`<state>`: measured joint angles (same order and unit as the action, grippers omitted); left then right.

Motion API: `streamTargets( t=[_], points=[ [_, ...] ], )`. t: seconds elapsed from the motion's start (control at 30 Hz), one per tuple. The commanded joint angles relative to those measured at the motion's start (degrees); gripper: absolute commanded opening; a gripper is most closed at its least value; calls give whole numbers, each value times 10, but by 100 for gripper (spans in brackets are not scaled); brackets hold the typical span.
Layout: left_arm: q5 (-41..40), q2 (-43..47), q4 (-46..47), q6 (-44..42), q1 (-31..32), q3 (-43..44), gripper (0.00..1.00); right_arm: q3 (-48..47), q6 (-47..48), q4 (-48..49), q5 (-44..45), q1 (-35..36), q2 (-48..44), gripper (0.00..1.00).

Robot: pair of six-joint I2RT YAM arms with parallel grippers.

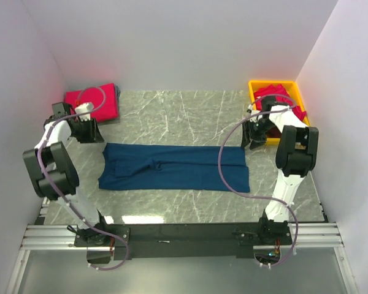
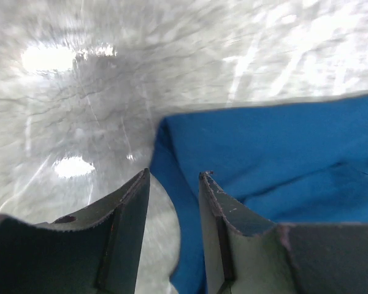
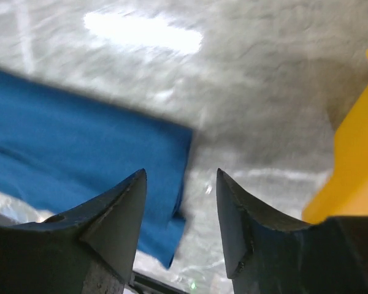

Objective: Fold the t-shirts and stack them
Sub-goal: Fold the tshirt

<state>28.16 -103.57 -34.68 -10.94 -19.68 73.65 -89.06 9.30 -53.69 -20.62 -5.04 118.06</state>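
Note:
A navy blue t-shirt lies folded into a long strip across the middle of the table. It also shows in the left wrist view and the right wrist view. My left gripper is open and empty, just above the table behind the shirt's far left corner. My right gripper is open and empty, above the table behind the shirt's far right corner. A folded red-pink t-shirt lies at the back left. More red-pink shirts lie in the bin.
A yellow plastic bin stands at the back right, close behind my right gripper; its wall shows in the right wrist view. White walls close in the table on three sides. A purple cable loops over the shirt's right end.

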Motion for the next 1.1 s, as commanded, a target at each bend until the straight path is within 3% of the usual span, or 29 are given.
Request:
streamTargets(
  t=[0.0, 0.17, 0.4, 0.6, 0.8, 0.9, 1.07],
  points=[
    [11, 78, -14, -21, 10, -17, 43, -13, 36, -25, -41, 7, -75, 56],
    [2, 121, 0, -9, 85, -104, 40, 15, 42, -30, -53, 79, -83, 38],
    [-49, 107, 5, -7, 161, -168, 35, 43, 42, -18, -17, 142, -35, 32],
    [-129, 28, -6, -17, 165, -146, 34, 59, 47, -12, 5, 143, 0, 30],
    [-150, -97, 1, -29, 165, -43, 31, 89, 44, -22, -12, 170, -5, 28],
    [-173, -147, 3, -38, 180, 60, 30, 126, 37, -33, -33, 208, -30, 27],
    [-125, -292, -75, -39, 194, 385, 33, 206, 44, -50, -125, 313, -92, 26]
  ],
)
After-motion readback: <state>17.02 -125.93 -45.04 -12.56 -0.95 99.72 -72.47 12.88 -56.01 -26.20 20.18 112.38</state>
